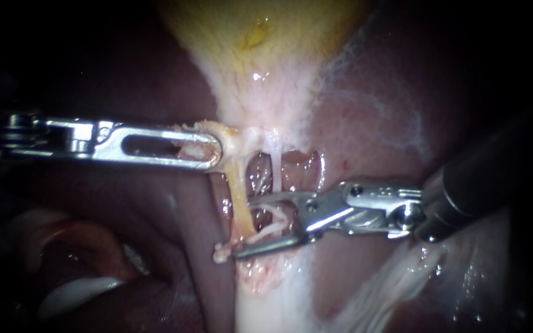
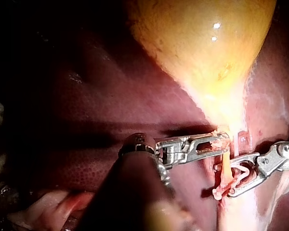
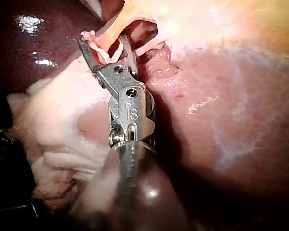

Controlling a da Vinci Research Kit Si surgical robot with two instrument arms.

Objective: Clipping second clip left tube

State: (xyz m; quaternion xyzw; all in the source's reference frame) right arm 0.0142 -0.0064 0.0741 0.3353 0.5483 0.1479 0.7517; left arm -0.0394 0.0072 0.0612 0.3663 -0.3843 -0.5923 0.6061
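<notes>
Gallbladder (image 1: 260, 43): yellow, at the far middle of the scene, narrowing toward the near side into a pale neck.
Liver (image 1: 124, 209): dark red, lying left and right of the neck.
Left instrument (image 1: 216, 151): its shaft comes in from the left and lies level. Its hand is a slotted pair of jaws that ends at the neck.
Left hand, state: pressed together on a fold of yellowish tissue (image 1: 232, 137) at the gallbladder's neck. A scrap of that tissue shows through the slot.
Left tube (image 1: 240, 194): a yellowish strand running from the pinched fold toward the near side, with an opening in the tissue just to its right.
Right tube (image 1: 275, 161): a thin white strand just right of the left tube, crossing the far part of the same opening. The two tubes are apart.
Right instrument (image 1: 245, 227): its shaft comes in from the right, and its hand reaches left as far as the left tube.
Right hand, state: the jaws are spread wide in a V, with an open white clip (image 1: 271, 230) seated between them and touching both.
Clip and tube: the left tube crosses the mouth of the V near the jaw tips, one jaw on its far side and one on its near side. Whether the clip touches the tube cannot be told.
White lump (image 1: 219, 253): small, just left of the near jaw's tip; what it is cannot be told.
Near side: pale white tissue spreads below the tubes.
</notes>
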